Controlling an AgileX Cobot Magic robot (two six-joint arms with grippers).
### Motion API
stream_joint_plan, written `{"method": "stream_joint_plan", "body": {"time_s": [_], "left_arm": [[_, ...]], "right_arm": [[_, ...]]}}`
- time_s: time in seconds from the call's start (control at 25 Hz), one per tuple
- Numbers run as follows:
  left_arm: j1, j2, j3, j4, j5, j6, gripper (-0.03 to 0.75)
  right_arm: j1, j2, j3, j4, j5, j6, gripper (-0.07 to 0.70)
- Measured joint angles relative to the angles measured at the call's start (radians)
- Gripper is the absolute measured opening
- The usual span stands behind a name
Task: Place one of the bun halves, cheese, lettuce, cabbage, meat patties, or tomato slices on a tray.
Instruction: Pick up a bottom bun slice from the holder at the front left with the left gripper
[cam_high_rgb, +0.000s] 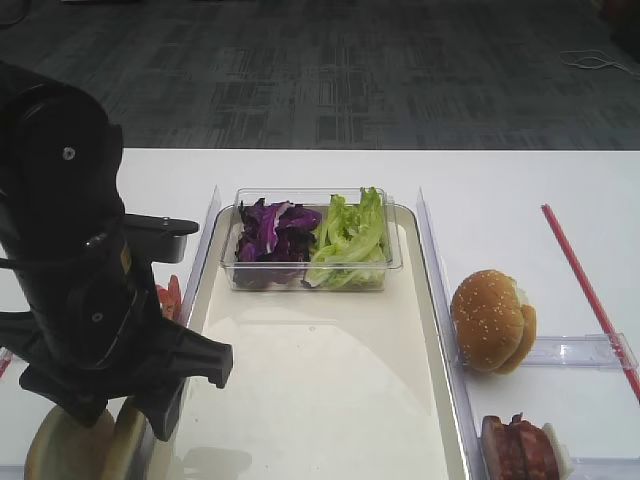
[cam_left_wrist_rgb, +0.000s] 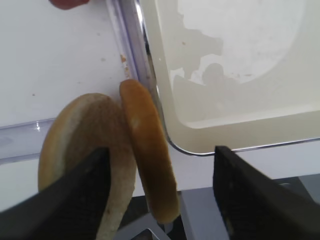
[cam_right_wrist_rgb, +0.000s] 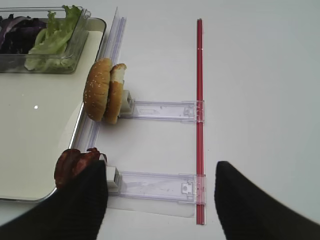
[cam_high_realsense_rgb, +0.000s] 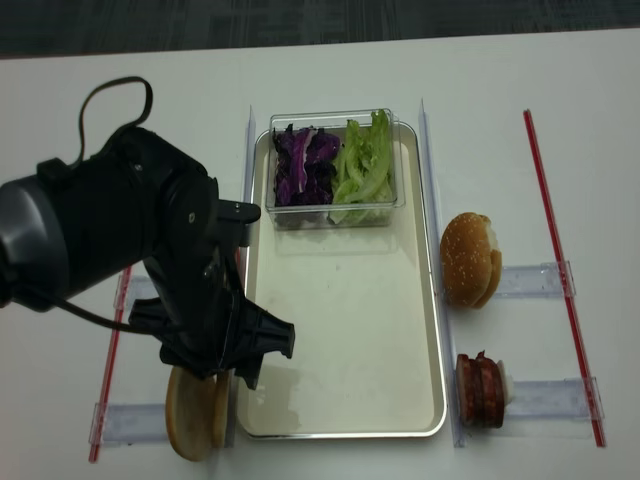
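Just left end effector (cam_left_wrist_rgb: 160, 195) astride bun halves (cam_left_wrist_rgb: 115, 160)

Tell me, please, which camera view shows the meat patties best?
The realsense overhead view: the meat patties show whole beside the tray. The other high view crops them at its bottom edge, the right wrist view half hides them behind the right tool, and the left wrist view misses them.

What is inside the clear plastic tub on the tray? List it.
The clear plastic tub holds purple cabbage on its left and green lettuce on its right. Anything beneath the leaves is covered and cannot be seen.
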Motion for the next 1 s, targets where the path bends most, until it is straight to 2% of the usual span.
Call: {"method": "stream_joint_plan", "body": {"time_s": [0.16, 0.32, 0.64, 1.0], "left_arm": [[0.0, 0.0, 0.0, 0.019, 0.011, -0.043, 0.445], [0.0, 0.0, 0.0, 0.019, 0.012, -0.087, 0.383], [0.0, 0.0, 0.0, 0.025, 0.015, -0.092, 0.237], [0.0, 0.0, 0.0, 0.031, 0.019, -0.094, 0.164]], "right_arm": [[0.0, 0.0, 0.0, 0.0, 0.0, 0.0, 0.469], [0.0, 0.0, 0.0, 0.0, 0.0, 0.0, 0.469], [0.0, 0.0, 0.0, 0.0, 0.0, 0.001, 0.469], [0.0, 0.0, 0.0, 0.0, 0.0, 0.001, 0.469]]}}
